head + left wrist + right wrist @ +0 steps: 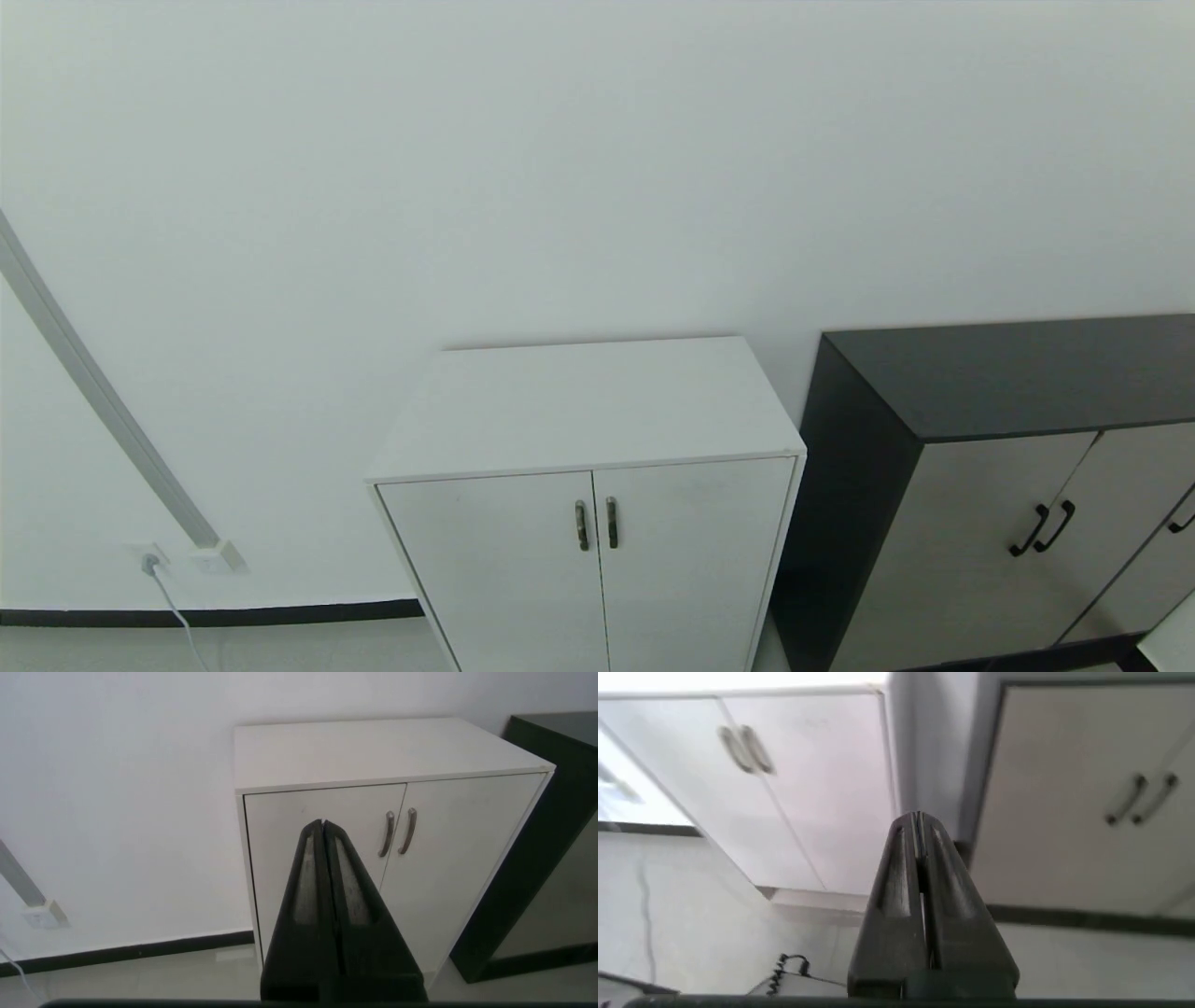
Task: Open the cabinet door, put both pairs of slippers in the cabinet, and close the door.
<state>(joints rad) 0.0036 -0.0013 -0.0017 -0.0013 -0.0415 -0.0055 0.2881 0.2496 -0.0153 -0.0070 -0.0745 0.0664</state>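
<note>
White cabinet (583, 411) stands against the wall (597, 168), centre of the head view. Both doors are shut, left door (504, 569) and right door (691, 551) flush with the frame, so the inside is hidden and I can't tell the contents. The two vertical bar handles (596, 524) sit side by side at the centre seam. Cabinet top is bare. Dark cabinet (1008, 373) is just beside it on the robot's right, with grey doors also shut and black handles. Left gripper (322, 823) is clenched, fingers pressed together with nothing between them, up in front of the white cabinet's left door and apart from it. Right gripper (918, 817) is also clenched and empty, high over the floor (710, 905), in line with the gap between the two cabinets. Socket (149, 558) low on the wall to the left has a cable (177, 611) plugged in.
</note>
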